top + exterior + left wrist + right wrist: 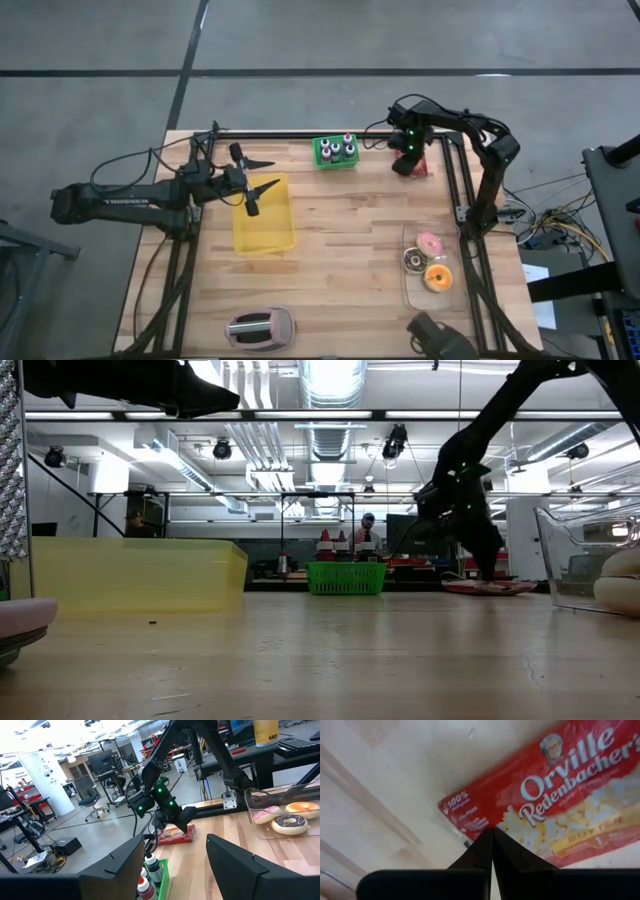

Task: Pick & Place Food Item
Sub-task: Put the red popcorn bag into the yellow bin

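Observation:
A red Orville Redenbacher's popcorn bag [555, 800] lies flat on the table's far right part [420, 166]; it also shows in the low view [490, 588] and the left wrist view [175, 834]. My right gripper [492, 832] stands on it from above, shut. My left gripper [272, 172] hangs open and empty above the far end of a yellow bin [265, 225]. My right gripper meets the popcorn bag's printed face near one short end [485, 820], with the two fingertips closed together. The fingers come from above, pointing down. The fingers hide what lies between them. The bag lies flat on the table.
A green basket of bottles [336, 152] stands at the far edge. A clear tray [410, 285] with donuts is at the right. A pink toaster [260, 327] and a dark object [440, 337] sit at the near edge. Bare wood lies in the middle.

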Robot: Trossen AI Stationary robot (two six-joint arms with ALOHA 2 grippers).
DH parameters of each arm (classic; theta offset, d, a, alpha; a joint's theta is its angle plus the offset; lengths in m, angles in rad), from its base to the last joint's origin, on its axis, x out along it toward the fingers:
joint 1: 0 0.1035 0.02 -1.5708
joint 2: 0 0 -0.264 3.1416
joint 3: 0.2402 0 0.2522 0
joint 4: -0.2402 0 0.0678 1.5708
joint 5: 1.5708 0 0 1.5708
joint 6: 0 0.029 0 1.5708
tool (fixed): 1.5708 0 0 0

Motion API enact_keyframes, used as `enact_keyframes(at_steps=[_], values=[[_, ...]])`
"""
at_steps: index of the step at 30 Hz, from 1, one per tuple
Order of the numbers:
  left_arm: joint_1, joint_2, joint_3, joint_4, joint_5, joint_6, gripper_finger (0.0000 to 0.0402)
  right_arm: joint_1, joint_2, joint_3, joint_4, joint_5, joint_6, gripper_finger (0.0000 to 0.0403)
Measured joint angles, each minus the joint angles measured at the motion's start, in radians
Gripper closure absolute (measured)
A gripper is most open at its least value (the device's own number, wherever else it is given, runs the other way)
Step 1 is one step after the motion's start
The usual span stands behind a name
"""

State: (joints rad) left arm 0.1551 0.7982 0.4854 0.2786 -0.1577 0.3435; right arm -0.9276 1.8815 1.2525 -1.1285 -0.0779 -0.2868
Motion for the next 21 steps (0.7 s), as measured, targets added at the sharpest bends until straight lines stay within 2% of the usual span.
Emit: enact_keyframes(at_steps=[9, 16, 21], values=[[0.000, 0.000, 0.000, -0.001, 0.000, 0.000, 0.0184, 0.002, 0.087, 0.043, -0.032, 0.014, -0.005, 0.0396], [0.000, 0.000, 0.000, -0.001, 0.000, 0.000, 0.0184, 0.064, 0.127, 0.057, -0.073, 0.000, -0.036, 0.0395], [0.000, 0.000, 0.000, -0.001, 0.000, 0.000, 0.0184, 0.125, 0.085, 0.073, -0.049, -0.106, -0.054, 0.0395]])
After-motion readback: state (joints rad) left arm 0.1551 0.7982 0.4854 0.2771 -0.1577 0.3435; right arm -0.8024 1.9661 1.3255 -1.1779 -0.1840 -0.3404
